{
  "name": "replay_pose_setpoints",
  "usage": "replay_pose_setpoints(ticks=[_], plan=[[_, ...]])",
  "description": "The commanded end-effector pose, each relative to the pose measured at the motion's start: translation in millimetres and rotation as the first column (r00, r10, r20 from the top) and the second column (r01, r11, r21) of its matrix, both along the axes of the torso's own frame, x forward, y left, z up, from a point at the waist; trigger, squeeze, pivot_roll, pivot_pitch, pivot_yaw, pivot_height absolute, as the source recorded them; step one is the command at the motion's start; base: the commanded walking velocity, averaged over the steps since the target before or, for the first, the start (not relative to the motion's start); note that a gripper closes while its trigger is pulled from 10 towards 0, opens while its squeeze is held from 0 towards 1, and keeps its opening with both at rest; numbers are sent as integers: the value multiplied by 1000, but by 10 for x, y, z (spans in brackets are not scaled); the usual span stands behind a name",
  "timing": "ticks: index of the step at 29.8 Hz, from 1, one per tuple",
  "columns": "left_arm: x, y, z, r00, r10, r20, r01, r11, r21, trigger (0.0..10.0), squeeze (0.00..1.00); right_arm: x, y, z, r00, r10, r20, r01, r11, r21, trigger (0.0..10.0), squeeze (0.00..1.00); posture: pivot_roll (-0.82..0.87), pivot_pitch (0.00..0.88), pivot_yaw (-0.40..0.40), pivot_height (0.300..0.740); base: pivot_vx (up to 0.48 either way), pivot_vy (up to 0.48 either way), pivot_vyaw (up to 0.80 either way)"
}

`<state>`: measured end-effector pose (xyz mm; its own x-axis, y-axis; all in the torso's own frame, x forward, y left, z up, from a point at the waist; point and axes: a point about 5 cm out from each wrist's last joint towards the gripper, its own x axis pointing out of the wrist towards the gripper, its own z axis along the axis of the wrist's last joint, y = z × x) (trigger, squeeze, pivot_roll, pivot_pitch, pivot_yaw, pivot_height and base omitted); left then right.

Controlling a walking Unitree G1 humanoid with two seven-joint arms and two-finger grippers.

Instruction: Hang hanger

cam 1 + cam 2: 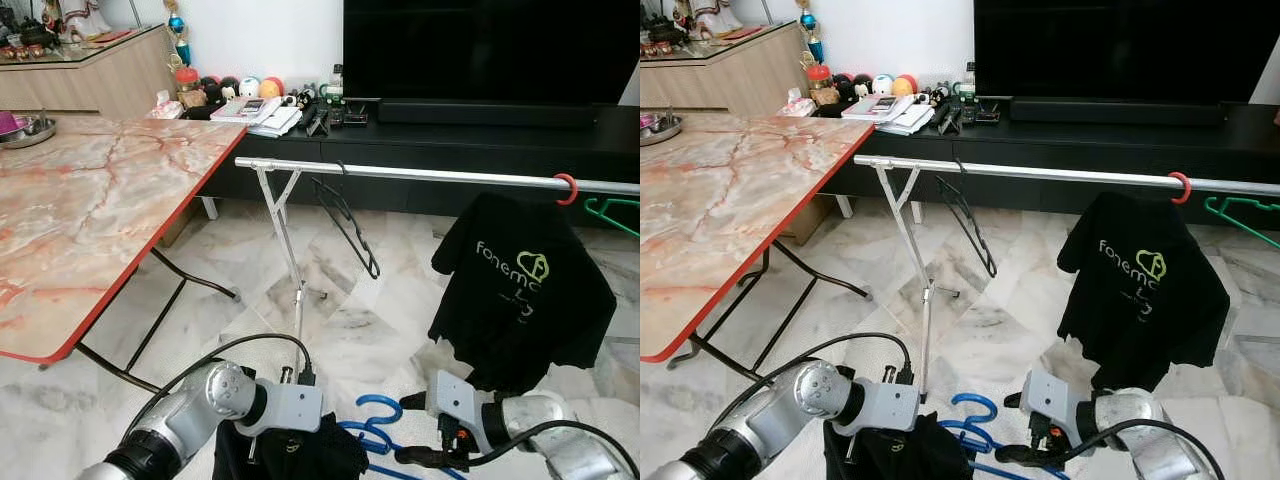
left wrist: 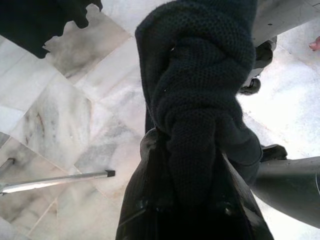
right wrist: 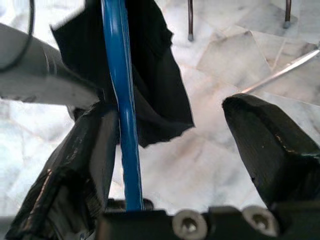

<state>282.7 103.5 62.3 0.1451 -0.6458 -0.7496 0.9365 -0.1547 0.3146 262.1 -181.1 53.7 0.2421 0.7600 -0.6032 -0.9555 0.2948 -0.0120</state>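
A large black television (image 1: 490,50) is seen on a long dark cabinet (image 1: 450,150) at the back. To the robot's left a marble-patterned surface (image 1: 90,200) with a red edge is placed. Across the middle a silver rail (image 1: 420,175) is stretched on a folding stand. On this rail a black T-shirt (image 1: 520,290) is hung from a red hook, an empty black hanger (image 1: 345,225) is hung near the stand, and a green hanger (image 1: 615,212) is seen at the far right.

Low in front, above the marble floor (image 1: 340,320), the blue hanger (image 1: 375,425) is held between the two arms, not yet on the rail. A dark garment (image 2: 200,100) is gripped by the closed fingers of the left end effector (image 2: 192,200), just beside the hanger. The right end effector (image 3: 180,150) is widely open; the blue bar is touched by one finger (image 3: 80,165) only, and the other finger (image 3: 272,145) is kept well apart.
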Motion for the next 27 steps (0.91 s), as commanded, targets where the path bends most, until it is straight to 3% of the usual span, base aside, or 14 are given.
replay_pose_setpoints(ticks=[1,20,21,22,23,27], plan=[[27,10,28,1000,-7,20,6,1000,10,0,0,-12,38,22,1000,5,8,-5,1000,25,10000,0,6,69,34,740,0,0,0],[68,-68,68,999,11,43,-9,999,-45,0,0,-114,181,-124,999,21,-32,-19,998,58,10000,0,9,68,34,740,0,0,0],[68,-67,68,999,11,42,-10,999,-44,0,0,-113,170,-133,999,19,-32,-17,999,49,9412,0,9,68,34,740,0,0,0],[69,-64,68,999,12,43,-10,999,-43,0,0,-113,142,-155,999,15,-31,-14,1000,27,5255,0,9,68,34,740,0,0,0],[70,-62,67,999,12,42,-10,999,-42,0,0,-111,129,-165,999,12,-30,-11,1000,15,0,0,9,69,34,740,0,0,0],[73,-64,68,999,13,43,-11,999,-43,0,0,-106,114,-175,1000,2,-30,-2,1000,-1,0,0,8,69,33,740,0,0,0]])
